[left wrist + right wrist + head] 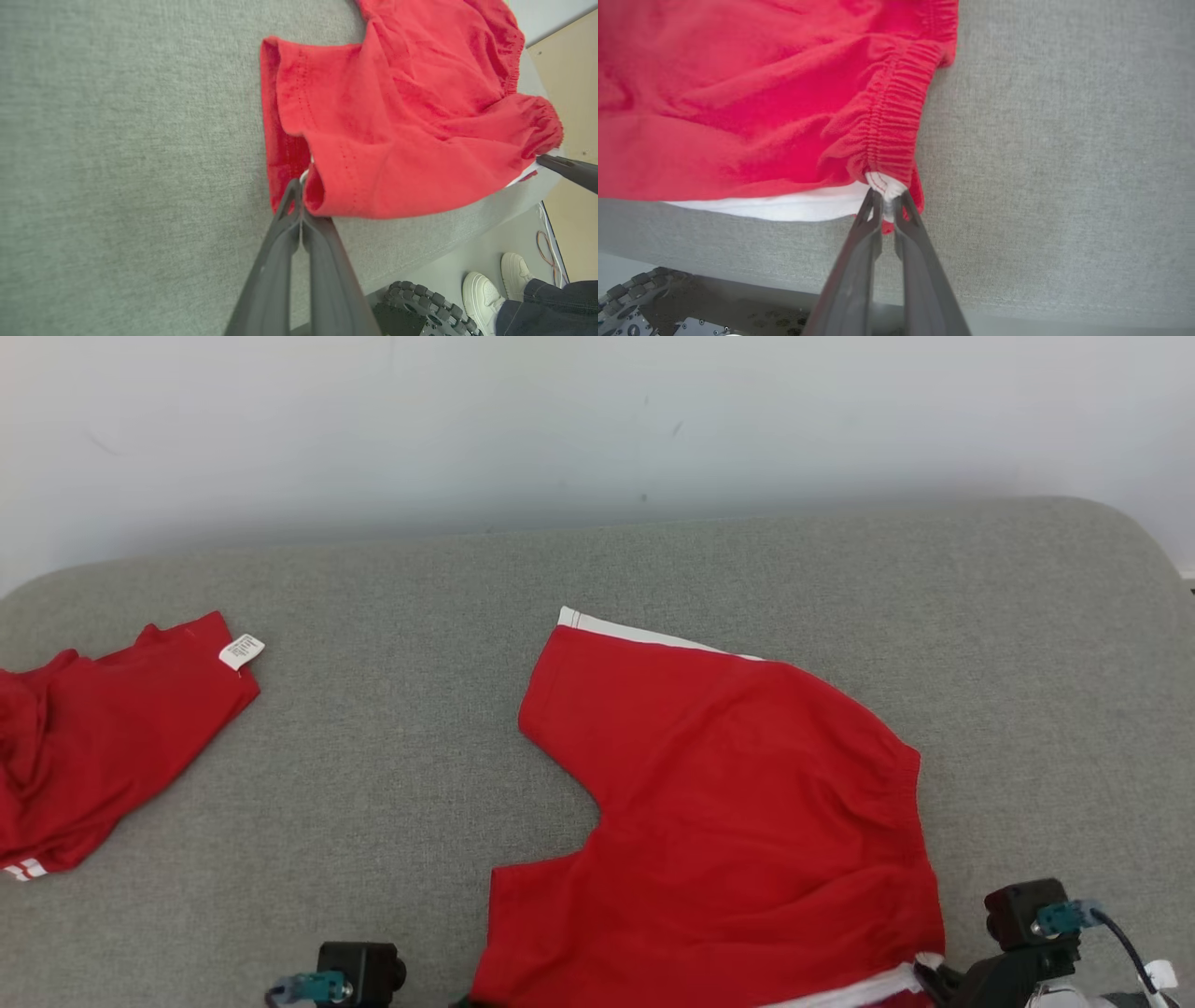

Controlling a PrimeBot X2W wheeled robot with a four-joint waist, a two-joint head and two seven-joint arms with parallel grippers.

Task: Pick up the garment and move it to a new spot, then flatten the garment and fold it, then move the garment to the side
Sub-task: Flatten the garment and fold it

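Your left gripper has its two dark fingers pressed together on the hem of one leg opening of the red shorts. The cloth is pinched right at the fingertips. From there the leg fans away ahead of the gripper and off to its right in the left wrist view.

Your right gripper is closed as well, nipping the white-lined corner where the gathered waistband ends. The white stripe runs away from that pinch to the left in the right wrist view, along the near edge of the shorts. The bulk of the red fabric lies beyond the fingertips and to their left.

The shorts lie spread on the grey cushion between your two grippers, with the near edge held at both ends. The far leg reaches away from both grippers towards the wall. In the left wrist view, one dark finger of your right gripper meets the waistband corner at the far right.

Well off to the left of your left gripper, a second red garment lies crumpled on the same cushion. It has a white label at its upper corner.

Below the cushion's edge, the left wrist view catches a treaded tyre and a person's white shoes on the floor
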